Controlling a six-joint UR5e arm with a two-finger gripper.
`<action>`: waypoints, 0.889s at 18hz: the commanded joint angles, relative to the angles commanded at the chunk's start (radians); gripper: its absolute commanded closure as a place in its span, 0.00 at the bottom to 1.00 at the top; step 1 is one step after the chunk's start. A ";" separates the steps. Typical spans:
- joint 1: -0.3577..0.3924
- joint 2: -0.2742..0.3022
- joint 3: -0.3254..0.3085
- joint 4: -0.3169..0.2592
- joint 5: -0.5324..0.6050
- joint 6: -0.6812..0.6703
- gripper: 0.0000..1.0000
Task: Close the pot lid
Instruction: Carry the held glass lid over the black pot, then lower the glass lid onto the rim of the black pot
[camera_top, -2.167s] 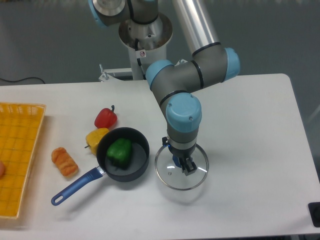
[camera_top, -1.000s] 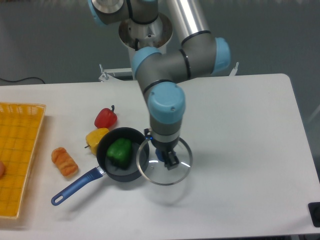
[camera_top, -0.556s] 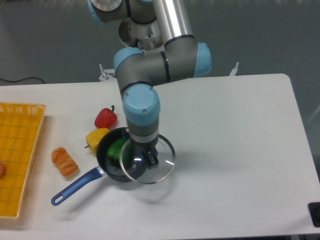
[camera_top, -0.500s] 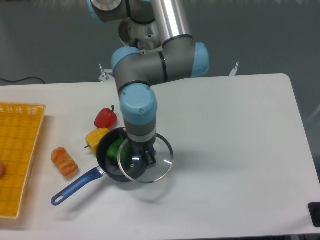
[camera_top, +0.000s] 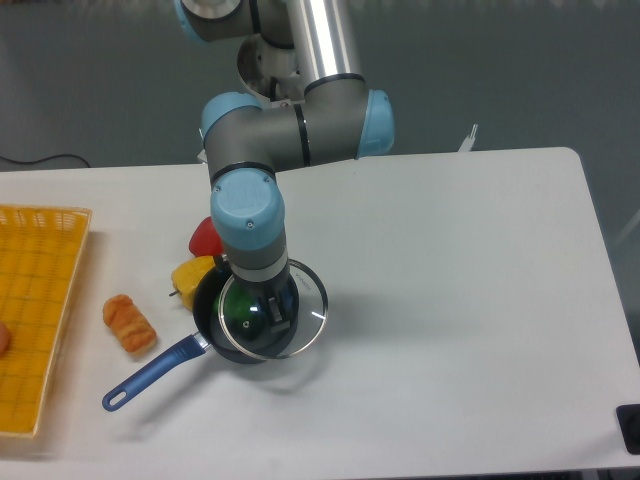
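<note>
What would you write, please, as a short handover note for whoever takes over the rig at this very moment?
Tool: shut on the lid, gripping it near its centre.
Lid: held above the pot, overlapping most of it but offset slightly to the right; its right rim overhangs the pot's edge. Whether it already touches the pot cannot be told.
Pot: on the table, blue handle pointing to the lower left, with a green pepper inside, seen through the glass.
Done: lid picked up and brought over the pot.
Left: centre the lid a little further left, lower it onto the rim, open the tool and withdraw.
</note>
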 joint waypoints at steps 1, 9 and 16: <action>-0.011 0.000 0.000 0.000 0.000 -0.006 0.42; -0.020 0.009 -0.015 0.000 0.000 -0.014 0.42; -0.023 0.009 -0.018 0.005 0.000 -0.021 0.42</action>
